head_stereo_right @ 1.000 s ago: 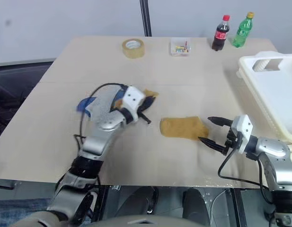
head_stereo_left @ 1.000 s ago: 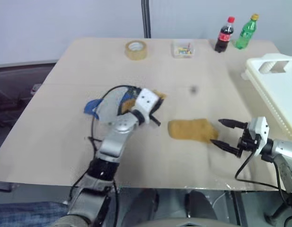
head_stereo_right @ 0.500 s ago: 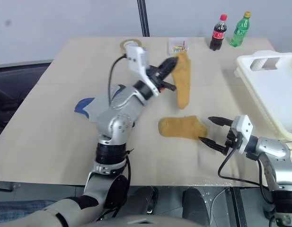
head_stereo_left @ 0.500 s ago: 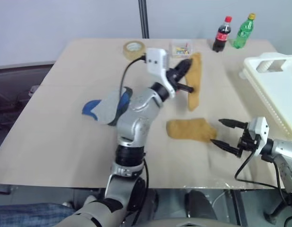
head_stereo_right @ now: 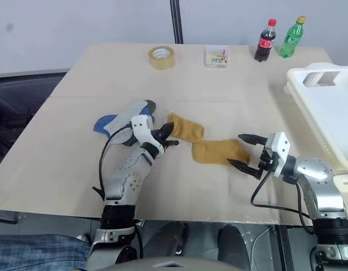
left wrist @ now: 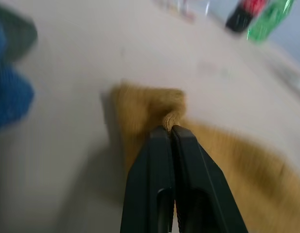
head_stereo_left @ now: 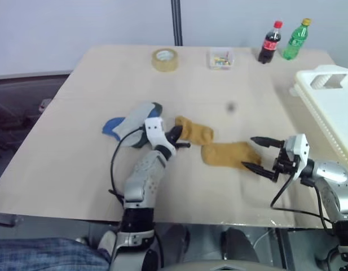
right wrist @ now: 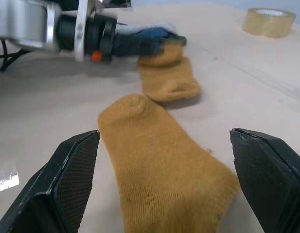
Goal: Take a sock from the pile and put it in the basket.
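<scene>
Left eye view: left gripper (left wrist: 170, 130) is pinching a folded mustard-yellow knit sock (head_stereo_left: 194, 130) on the table; right gripper (head_stereo_left: 260, 156) is gaping by another; white ribbed plastic basket (head_stereo_left: 326, 107) is sitting far right, nothing delivered.

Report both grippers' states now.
Left gripper: shut on the mustard sock.
Right gripper: open, holding nothing.

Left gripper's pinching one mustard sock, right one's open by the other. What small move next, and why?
Probably ease the open right gripper forward and close on the loose mustard sock: it lies flat between the fingers already, and the basket sits on that side. The left gripper is shut on the other sock, farther from it.
</scene>
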`<act>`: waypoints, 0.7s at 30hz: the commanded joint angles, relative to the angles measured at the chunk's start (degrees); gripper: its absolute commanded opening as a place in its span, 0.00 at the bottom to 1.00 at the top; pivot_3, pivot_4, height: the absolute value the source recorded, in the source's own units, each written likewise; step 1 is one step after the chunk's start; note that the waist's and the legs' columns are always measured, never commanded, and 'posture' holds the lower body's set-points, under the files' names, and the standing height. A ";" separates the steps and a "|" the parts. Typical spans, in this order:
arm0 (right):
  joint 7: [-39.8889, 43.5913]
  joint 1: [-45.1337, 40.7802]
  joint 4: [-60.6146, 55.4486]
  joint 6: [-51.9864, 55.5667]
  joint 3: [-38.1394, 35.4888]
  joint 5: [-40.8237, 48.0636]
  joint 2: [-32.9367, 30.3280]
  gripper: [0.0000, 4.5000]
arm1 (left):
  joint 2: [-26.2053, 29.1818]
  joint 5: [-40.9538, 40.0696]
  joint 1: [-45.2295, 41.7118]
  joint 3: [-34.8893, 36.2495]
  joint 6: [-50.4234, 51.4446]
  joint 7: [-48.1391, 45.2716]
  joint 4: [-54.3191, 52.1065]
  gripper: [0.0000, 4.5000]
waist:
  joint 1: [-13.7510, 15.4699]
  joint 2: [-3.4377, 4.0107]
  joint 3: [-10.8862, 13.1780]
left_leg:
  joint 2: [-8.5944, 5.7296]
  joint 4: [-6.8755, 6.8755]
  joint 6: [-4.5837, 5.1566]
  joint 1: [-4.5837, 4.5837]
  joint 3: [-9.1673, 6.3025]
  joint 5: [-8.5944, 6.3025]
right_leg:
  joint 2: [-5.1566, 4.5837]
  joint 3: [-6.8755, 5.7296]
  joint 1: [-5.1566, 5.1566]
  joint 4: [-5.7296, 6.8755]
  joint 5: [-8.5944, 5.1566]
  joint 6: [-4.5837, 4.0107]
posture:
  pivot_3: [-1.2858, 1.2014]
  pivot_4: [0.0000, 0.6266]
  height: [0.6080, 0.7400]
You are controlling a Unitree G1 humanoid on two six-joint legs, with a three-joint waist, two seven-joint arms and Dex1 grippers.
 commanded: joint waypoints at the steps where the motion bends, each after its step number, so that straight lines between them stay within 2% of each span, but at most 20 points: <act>1: -0.25 0.83 -1.02 -0.48 -1.58 0.43 -0.65 1.00 | 2.94 -2.51 -6.17 4.28 -6.89 -0.49 -7.94 0.03 | -0.27 -0.03 0.02 | 0.01 0.00 0.00 -0.01 -0.01 0.00 | 0.01 -0.01 -0.01 0.01 0.00 0.00 | 0.52 0.24 1.00; 6: -1.25 1.91 -1.63 -0.67 -2.17 0.47 -0.57 1.00 | 6.73 -4.51 -12.16 3.30 -5.88 -2.42 -10.30 0.03 | -0.15 -0.01 0.00 | -0.01 -0.01 0.00 0.01 0.09 0.00 | -0.02 0.08 0.00 -0.02 0.00 0.00 | 0.52 0.24 1.00; 11: -2.35 1.50 -1.94 -0.89 -2.00 0.25 -0.15 1.00 | 4.17 -4.99 -10.53 -4.95 -1.05 -5.57 -6.54 0.03 | -0.02 -0.01 0.00 | -0.06 0.02 0.00 0.00 -0.06 0.00 | -0.03 -0.04 0.08 -0.04 0.00 0.01 | 0.52 0.24 1.00; 16: -3.15 1.13 -2.46 -0.69 -1.64 0.28 0.01 1.00 | 1.46 -0.24 -8.47 -11.10 -3.43 -6.50 4.30 0.03 | -0.47 -0.01 0.01 | -0.05 0.01 0.00 0.03 -0.06 0.00 | 0.01 -0.04 0.07 -0.02 0.00 0.01 | 0.52 0.24 1.00; 21: -3.74 1.86 -3.03 -0.91 -1.47 0.16 0.22 1.00 | -0.18 6.51 -12.52 -14.69 -9.11 -6.41 20.83 0.03 | -0.29 0.00 0.00 | 0.01 -0.01 0.00 0.05 -0.05 0.00 | 0.07 -0.03 0.05 -0.01 0.00 0.01 | 0.52 0.24 1.00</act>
